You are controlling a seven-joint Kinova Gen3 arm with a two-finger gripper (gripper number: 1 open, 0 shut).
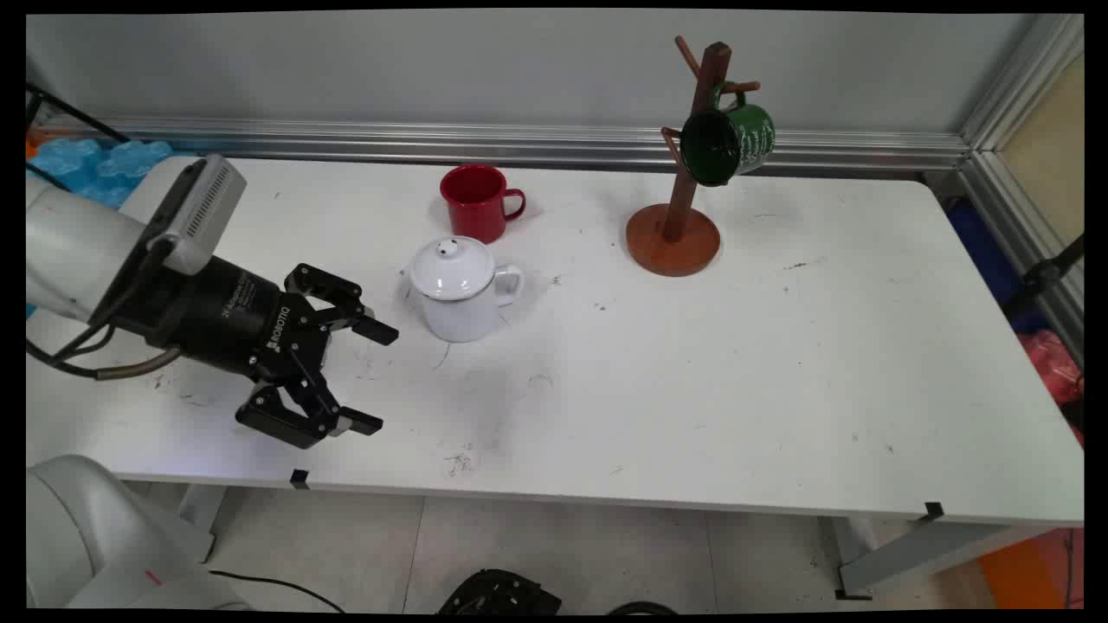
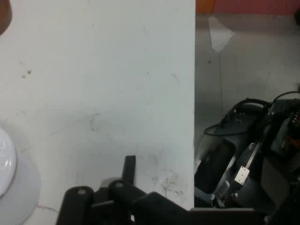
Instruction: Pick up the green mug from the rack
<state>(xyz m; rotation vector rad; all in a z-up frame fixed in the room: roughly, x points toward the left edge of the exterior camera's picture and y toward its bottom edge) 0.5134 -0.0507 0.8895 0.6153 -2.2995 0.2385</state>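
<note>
Main view showed the gripper (image 1: pixel 370 376) low over the white table (image 1: pixel 692 389) at its left side, fingers spread wide apart and holding nothing, pointing toward the picture's right. Nearest it stood a white enamel teapot (image 1: pixel 463 290), lid on, just beyond the upper finger, handle turned away to the right. A red mug (image 1: pixel 476 202) sat just behind the teapot; farther right, well apart, a green mug (image 1: pixel 725 143) hung on a wooden mug tree (image 1: pixel 675 234).

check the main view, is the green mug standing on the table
No, the green mug hangs by its handle from a peg of the wooden mug tree, clear of the table.
</note>
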